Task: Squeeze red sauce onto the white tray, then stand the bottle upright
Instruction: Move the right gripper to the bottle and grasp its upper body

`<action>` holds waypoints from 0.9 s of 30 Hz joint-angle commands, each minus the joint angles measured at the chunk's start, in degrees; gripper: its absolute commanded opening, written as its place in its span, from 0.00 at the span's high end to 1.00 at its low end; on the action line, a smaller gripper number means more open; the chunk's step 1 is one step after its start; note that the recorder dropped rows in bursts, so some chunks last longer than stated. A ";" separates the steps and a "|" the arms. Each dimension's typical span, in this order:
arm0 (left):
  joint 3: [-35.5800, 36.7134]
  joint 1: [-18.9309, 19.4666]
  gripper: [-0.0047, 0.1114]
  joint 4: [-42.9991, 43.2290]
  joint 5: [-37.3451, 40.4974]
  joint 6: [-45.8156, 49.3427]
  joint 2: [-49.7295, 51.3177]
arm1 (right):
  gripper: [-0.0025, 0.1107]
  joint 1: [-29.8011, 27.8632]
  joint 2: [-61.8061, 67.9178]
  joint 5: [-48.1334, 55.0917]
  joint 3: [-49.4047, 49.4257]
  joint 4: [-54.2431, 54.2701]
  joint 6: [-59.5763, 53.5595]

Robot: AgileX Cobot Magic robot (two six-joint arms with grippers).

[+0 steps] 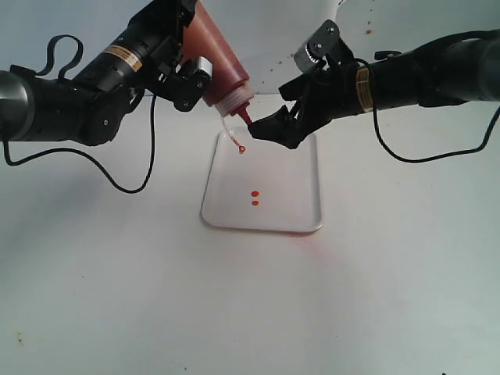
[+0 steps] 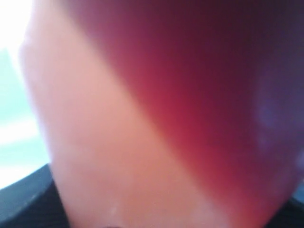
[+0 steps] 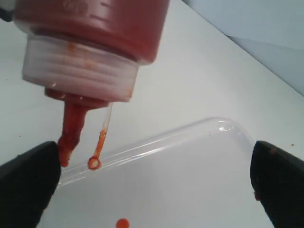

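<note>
You've got the bottle [image 1: 223,58] in the upper middle of the exterior frame, held off the table, well tilted. Its long axis runs on a steep diagonal, base to the upper left, nozzle [image 1: 244,117] pointing down and right at the tray's far left corner. The cap [image 1: 241,148] dangles on its tether just under the nozzle, over the tray rim.

Left gripper [image 1: 187,78] is clamped round the bottle's body from the left. Its wrist view is mostly blurred red-brown bottle wall [image 2: 199,109], dark fingers visible in the bottom corners.

Right gripper [image 1: 275,133] sits just right of the nozzle, jaws spread wide, holding nothing. In the right wrist view one finger [image 3: 28,183] is right beside the nozzle tip [image 3: 65,152]; touching or not, can't tell. The other finger [image 3: 280,183] is well apart across the tray.

The tray [image 1: 301,168] lies flat at frame centre, long side running away from you. Sauce [image 1: 255,198] shows as two small red drops close together near the tray's middle, and red smear on the nozzle
</note>
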 commanded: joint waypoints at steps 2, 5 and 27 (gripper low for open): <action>-0.91 -0.19 0.96 -0.96 -3.24 -1.33 -1.04 | 0.05 -1.03 -0.80 6.02 -0.18 -0.04 0.15; -0.91 -0.19 0.96 -0.96 -3.24 -1.33 -1.04 | 0.05 -2.11 -0.80 6.43 -0.18 -0.04 0.45; -0.91 -0.19 0.96 6.05 -2.75 -1.33 -1.04 | 0.05 1.65 -3.86 2.38 -0.18 9.43 -9.22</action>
